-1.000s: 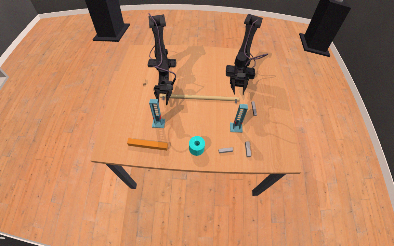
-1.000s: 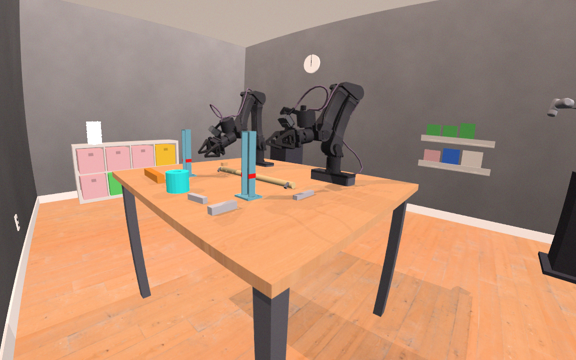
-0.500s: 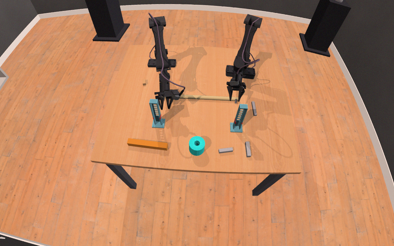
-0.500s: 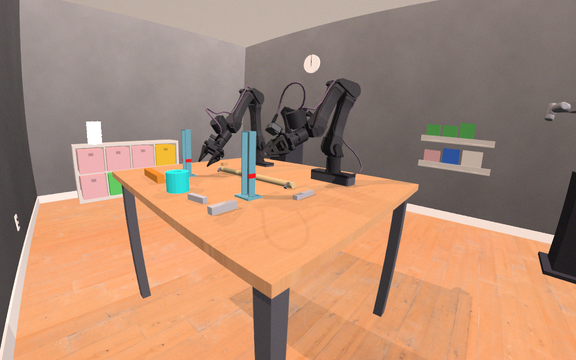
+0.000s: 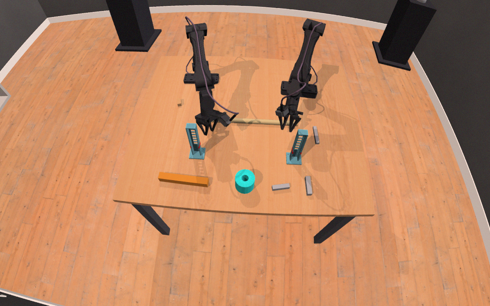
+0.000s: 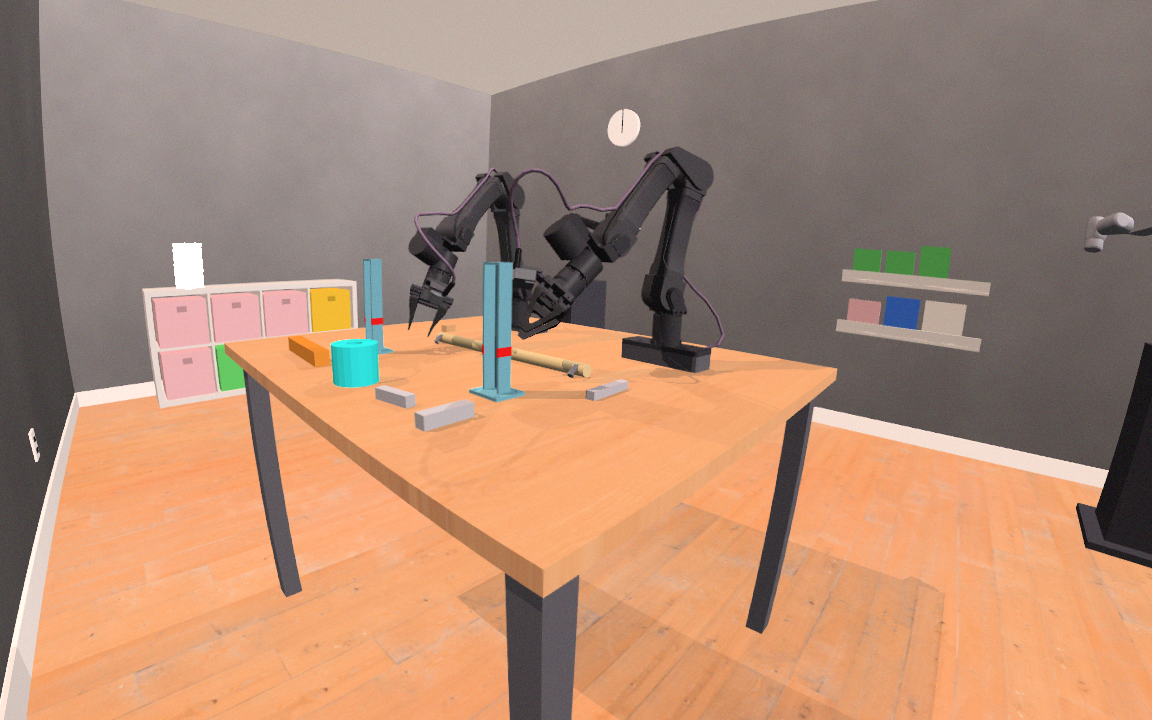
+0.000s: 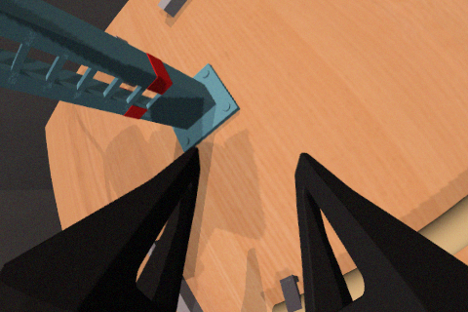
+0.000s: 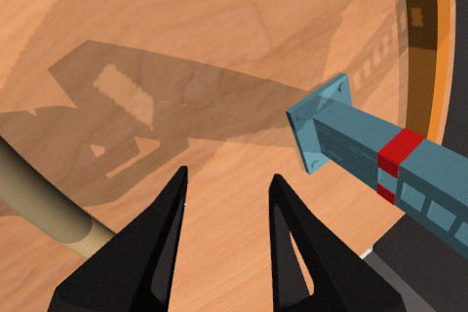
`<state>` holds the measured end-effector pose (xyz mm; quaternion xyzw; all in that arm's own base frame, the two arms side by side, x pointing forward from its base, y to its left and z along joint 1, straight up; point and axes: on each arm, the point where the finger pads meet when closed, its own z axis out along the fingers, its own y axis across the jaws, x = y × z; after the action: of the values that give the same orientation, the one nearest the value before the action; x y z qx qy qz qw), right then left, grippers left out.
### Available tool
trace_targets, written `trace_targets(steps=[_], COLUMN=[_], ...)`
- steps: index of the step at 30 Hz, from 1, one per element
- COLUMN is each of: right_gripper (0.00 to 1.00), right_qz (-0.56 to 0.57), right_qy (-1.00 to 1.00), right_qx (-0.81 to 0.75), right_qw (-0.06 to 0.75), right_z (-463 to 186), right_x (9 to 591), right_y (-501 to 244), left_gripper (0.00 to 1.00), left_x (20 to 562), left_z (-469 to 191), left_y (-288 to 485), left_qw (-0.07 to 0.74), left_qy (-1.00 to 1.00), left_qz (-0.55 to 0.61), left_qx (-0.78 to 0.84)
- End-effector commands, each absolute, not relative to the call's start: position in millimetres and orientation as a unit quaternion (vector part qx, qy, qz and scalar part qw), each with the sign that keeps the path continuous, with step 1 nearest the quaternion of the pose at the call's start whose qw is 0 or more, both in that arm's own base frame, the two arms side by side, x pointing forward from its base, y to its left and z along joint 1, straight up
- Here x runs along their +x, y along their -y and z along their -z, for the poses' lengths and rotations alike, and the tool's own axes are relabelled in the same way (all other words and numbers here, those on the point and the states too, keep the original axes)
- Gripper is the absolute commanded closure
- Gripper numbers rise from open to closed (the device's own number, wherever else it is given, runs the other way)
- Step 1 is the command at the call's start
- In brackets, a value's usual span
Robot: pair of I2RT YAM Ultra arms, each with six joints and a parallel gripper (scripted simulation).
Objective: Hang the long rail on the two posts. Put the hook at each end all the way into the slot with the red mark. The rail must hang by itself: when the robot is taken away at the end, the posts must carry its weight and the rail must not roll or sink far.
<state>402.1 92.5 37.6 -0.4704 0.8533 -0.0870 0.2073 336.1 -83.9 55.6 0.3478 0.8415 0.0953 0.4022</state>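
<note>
The long tan rail (image 5: pixel 256 121) lies flat on the table behind the two teal posts, and also shows in the exterior view (image 6: pixel 517 355). One post (image 5: pixel 194 140) stands on the left, the other (image 5: pixel 298 146) on the right, each with a red mark low down. My left gripper (image 5: pixel 289 127) hovers over the rail's right end. Its fingers stand apart with nothing between them, and the rail's hooked end (image 7: pixel 289 292) lies on the table below. My right gripper (image 5: pixel 208 129) hovers over the rail's left end, fingers apart and empty, with the rail (image 8: pixel 39 202) to their left.
An orange bar (image 5: pixel 183 179) and a teal cylinder (image 5: pixel 244 181) lie near the front edge. Grey blocks lie at the front right (image 5: pixel 280 186) (image 5: pixel 308 185), and one (image 5: pixel 315 134) lies beside the right post. A small tan cube (image 5: pixel 180 102) sits at the back left.
</note>
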Motion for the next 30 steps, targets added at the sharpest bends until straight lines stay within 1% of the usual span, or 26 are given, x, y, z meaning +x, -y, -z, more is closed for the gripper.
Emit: trace_targets(steps=[1,3,5,9,15,20,22,26,30], right_gripper=[0.52,0.52,0.52,0.52,0.52,0.52,0.52,0.52,0.52], right_qz=[0.058,0.051,0.051,0.03,0.005,-0.023,-0.023,-0.043,-0.037], right_qy=[-0.838,-0.831,-0.831,-0.811,-0.782,-0.733,-0.733,-0.704,-0.705], right_qx=[-0.529,-0.545,-0.545,-0.582,-0.623,-0.679,-0.679,-0.708,-0.707], right_qw=[0.122,0.101,0.101,0.047,-0.006,-0.017,-0.017,-0.036,-0.035], right_z=[-32.6,-34.4,-34.4,-40.1,-51.4,-49.9,-49.9,-43.0,-40.7], right_x=[377.9,371.5,371.5,352.8,334.2,323.2,323.2,307.7,309.6], right_y=[-97.4,-96.9,-96.9,-94.7,-92.4,-106.6,-106.6,-114.3,-116.4], left_gripper=[0.52,0.52,0.52,0.52,0.52,0.52,0.52,0.52,0.52], left_x=[324.7,320.2,320.2,303.9,284.4,267.0,267.0,251.5,244.3], left_z=[-36.4,-32.4,-32.4,-23.7,-21.6,-24.7,-24.7,-30.7,-37.9], left_y=[92.3,93.7,93.7,95.9,98.6,99.9,99.9,100.6,102.1], left_qw=[0.308,0.281,0.281,0.21,0.13,0.07,0.07,0.022,-0.008], left_qy=[-0.845,-0.842,-0.842,-0.828,-0.801,-0.773,-0.773,-0.746,-0.725], left_qz=[-0.084,-0.08,-0.08,-0.061,-0.029,0.004,0.004,0.037,0.06], left_qx=[0.429,0.454,0.454,0.516,0.583,0.63,0.63,0.664,0.686])
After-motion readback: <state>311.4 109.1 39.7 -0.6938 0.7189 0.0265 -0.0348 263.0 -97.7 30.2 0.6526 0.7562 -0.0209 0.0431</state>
